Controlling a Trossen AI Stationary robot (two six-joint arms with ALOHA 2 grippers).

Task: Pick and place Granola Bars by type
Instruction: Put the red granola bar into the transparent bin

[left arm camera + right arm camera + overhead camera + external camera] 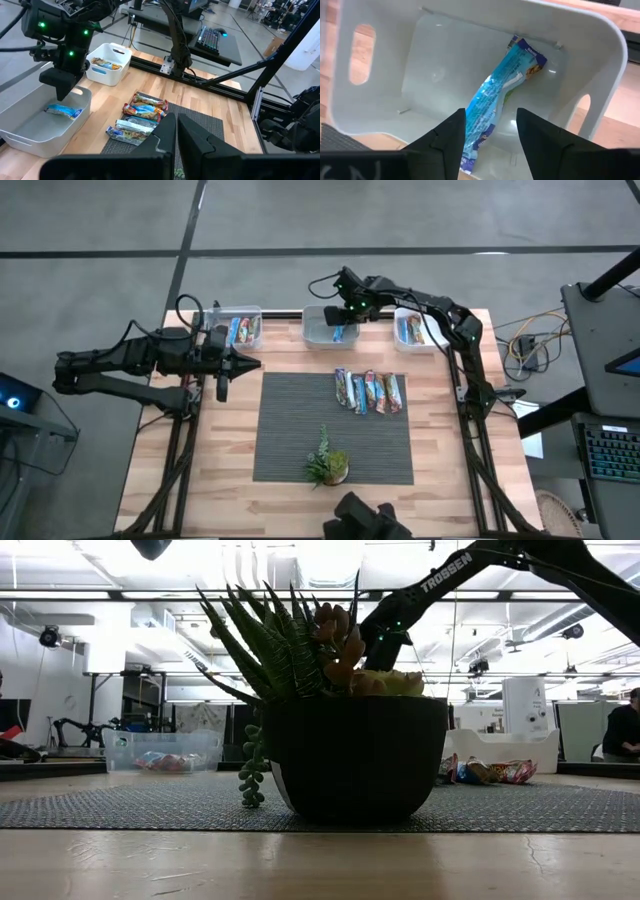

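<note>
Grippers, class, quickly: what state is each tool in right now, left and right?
Left tool: closed, holding nothing, parked above the table's left side.
Right tool: open, empty, above the middle bin, where a blue granola bar lies.

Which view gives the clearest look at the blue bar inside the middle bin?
The right wrist view: the blue bar shows large near the middle of the frame, lying diagonally in the middle bin beyond the open right gripper. The left wrist view shows it small; the high view shows only a sliver under the gripper; in the low view the plant hides it.
</note>
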